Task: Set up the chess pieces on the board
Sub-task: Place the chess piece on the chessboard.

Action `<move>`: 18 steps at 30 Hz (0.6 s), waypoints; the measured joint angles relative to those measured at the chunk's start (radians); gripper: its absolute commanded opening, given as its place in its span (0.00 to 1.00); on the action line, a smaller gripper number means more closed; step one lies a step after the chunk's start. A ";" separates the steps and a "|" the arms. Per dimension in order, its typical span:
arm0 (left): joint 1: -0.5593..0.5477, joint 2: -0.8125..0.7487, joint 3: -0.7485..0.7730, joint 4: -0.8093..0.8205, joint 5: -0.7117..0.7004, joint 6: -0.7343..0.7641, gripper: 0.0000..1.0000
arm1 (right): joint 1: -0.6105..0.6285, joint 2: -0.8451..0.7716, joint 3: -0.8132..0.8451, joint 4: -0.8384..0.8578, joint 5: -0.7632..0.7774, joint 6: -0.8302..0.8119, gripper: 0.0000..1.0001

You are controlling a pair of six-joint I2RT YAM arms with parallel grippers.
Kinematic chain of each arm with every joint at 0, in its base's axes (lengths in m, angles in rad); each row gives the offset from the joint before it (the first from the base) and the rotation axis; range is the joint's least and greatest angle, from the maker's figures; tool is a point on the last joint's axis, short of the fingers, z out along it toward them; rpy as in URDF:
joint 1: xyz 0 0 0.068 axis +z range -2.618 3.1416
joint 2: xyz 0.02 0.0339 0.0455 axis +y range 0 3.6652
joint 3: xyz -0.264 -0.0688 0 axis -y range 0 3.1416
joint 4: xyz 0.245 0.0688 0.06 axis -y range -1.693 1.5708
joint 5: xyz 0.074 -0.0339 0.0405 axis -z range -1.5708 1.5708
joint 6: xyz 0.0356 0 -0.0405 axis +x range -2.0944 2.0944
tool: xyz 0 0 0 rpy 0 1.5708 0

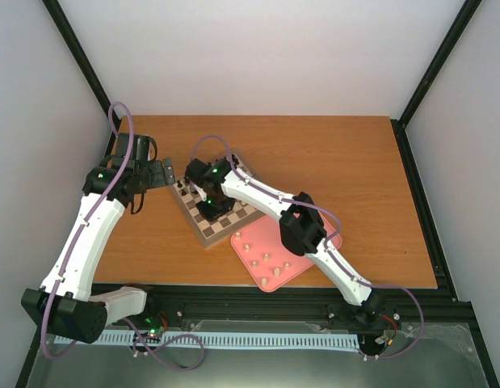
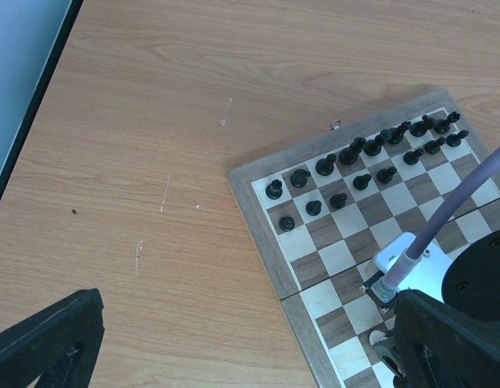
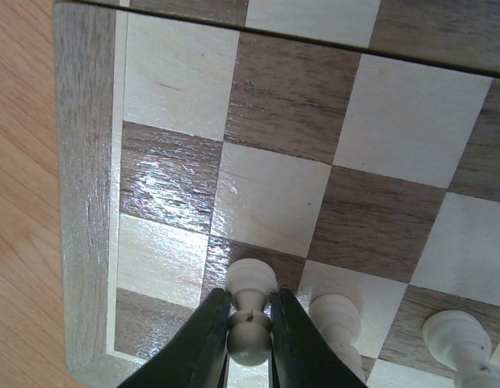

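Observation:
The board (image 1: 207,239) lies at the table's middle left; black pieces (image 2: 355,153) fill its far rows. My right gripper (image 3: 250,305) is shut on a cream pawn (image 3: 250,339), whose base rests on a dark square in the second row from the board's near edge, near a corner. Two more cream pieces (image 3: 335,317) stand beside it on the right. Several cream pieces (image 1: 266,258) lie on the pink tray (image 1: 292,275). My left gripper (image 2: 248,311) is open and empty, hovering over bare table just left of the board (image 2: 262,210).
The right arm (image 1: 306,222) reaches across the tray and the board. Its wrist and purple cable (image 2: 443,218) show in the left wrist view above the board's near half. The table's left edge (image 2: 31,121) lies near the left gripper.

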State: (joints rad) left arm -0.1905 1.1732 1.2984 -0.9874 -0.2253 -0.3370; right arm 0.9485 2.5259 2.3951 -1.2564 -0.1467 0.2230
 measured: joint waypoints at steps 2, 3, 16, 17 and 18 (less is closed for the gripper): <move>0.000 0.000 0.000 0.000 0.000 0.000 1.00 | 0.000 0.000 0.000 0.000 0.000 -0.002 0.16; 0.000 0.000 -0.001 0.000 0.000 0.000 1.00 | 0.000 0.000 0.000 0.000 0.000 -0.002 0.16; 0.000 0.000 -0.001 0.000 0.000 0.000 1.00 | 0.000 -0.008 -0.027 0.003 0.000 -0.009 0.26; 0.000 0.000 -0.001 0.000 0.000 0.000 1.00 | 0.000 -0.012 -0.033 0.002 0.001 -0.010 0.27; 0.000 0.000 -0.001 0.000 0.000 0.000 1.00 | 0.000 -0.017 -0.037 0.002 0.001 -0.010 0.27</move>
State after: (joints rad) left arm -0.1905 1.1732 1.2976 -0.9878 -0.2253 -0.3370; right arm 0.9489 2.5088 2.3585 -1.2549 -0.1459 0.2134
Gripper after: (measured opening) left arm 0.998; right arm 0.261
